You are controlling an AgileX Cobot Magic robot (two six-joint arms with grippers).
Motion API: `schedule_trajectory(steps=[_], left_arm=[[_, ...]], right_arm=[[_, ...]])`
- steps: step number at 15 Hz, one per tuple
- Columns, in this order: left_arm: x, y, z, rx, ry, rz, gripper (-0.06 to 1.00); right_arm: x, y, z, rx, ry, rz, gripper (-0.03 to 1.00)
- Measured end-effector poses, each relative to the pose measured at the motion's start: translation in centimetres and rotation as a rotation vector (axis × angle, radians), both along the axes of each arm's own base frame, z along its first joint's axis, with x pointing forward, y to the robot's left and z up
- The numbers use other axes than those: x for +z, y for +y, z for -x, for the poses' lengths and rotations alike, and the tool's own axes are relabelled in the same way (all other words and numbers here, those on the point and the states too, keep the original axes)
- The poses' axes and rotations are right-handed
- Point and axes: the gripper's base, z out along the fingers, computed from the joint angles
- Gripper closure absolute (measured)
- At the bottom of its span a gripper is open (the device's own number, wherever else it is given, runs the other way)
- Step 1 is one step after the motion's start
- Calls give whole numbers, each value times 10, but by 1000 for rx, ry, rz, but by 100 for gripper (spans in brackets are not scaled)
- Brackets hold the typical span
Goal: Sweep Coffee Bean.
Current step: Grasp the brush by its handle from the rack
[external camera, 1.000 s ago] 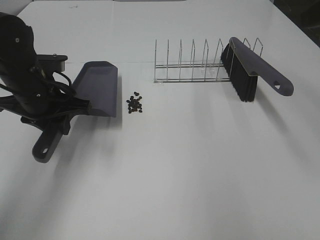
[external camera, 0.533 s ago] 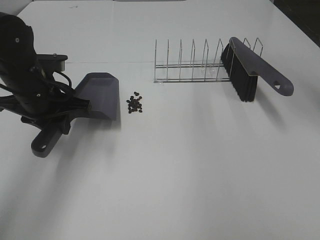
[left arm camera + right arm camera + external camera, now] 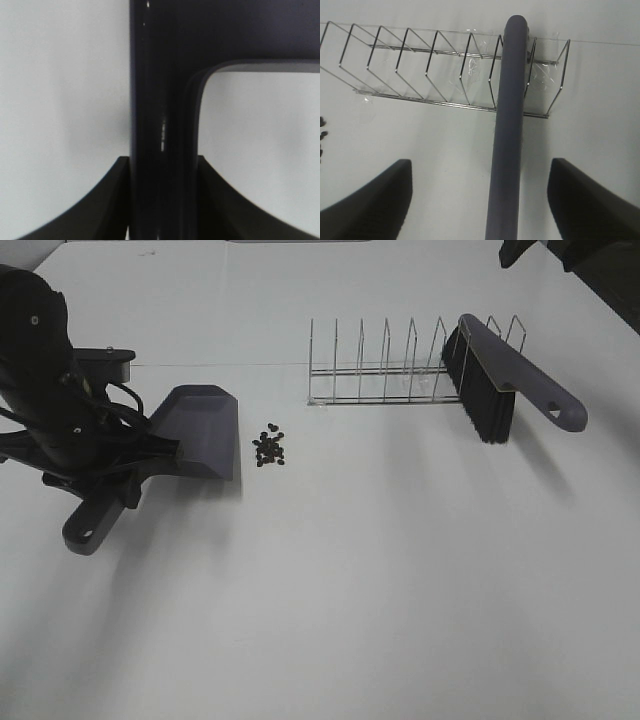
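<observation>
A small heap of dark coffee beans (image 3: 269, 447) lies on the white table just right of the grey dustpan's (image 3: 197, 430) blade. My left gripper (image 3: 150, 455) is shut on the dustpan's handle; in the left wrist view the handle (image 3: 162, 125) runs between the two fingers (image 3: 112, 202). The grey brush (image 3: 512, 380) with black bristles leans in the right end of the wire rack (image 3: 385, 370). My right gripper (image 3: 480, 200) is open, high above the brush handle (image 3: 510, 125), its fingers wide on either side and not touching it. A few beans (image 3: 322, 135) show at that view's edge.
The right arm (image 3: 530, 250) shows only as a dark shape at the far right edge of the table. The wire rack (image 3: 445, 70) is taped down. The dustpan handle's end (image 3: 85, 530) points toward the front left.
The dustpan shifted slightly and its handle end swung a little toward the back. The right arm has come into the exterior view at the far right.
</observation>
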Motion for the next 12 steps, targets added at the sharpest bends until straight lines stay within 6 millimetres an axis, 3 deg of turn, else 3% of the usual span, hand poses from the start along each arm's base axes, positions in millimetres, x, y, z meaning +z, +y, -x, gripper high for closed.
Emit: schedule_trajectory(steps=[3,6,12], left_arm=[[0,0,0,0,0,0,62],[0,0,0,1,0,1,62],[0,0,0,1,0,1,62]], right_arm=[[-24,11,-26,4,38,73,35],[-54,11,-46,-5,72,101,35],[-104,6,-59,-3,155,159,36]])
